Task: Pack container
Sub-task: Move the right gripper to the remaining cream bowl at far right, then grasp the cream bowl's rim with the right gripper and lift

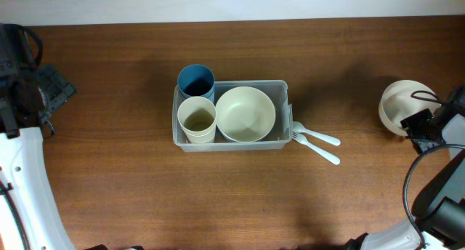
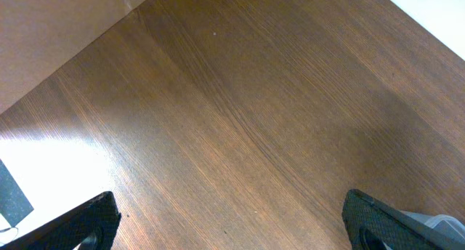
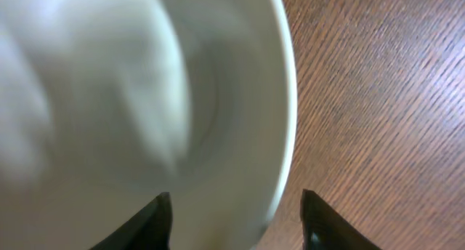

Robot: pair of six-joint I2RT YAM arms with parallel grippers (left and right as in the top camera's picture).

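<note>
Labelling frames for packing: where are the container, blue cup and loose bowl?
container (image 1: 272, 83), overhead view, far rim
blue cup (image 1: 195, 79), overhead view, its inside
loose bowl (image 1: 396, 105), overhead view, its inside

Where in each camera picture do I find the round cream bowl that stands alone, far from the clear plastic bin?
Overhead: the round cream bowl sits at the right edge, halfway down.
Left wrist: it is not in this picture.
Right wrist: the bowl fills the upper left, and its rim passes between the fingers of the right tool.
Shared landmark: the brown wooden table, seen in all three.
</note>
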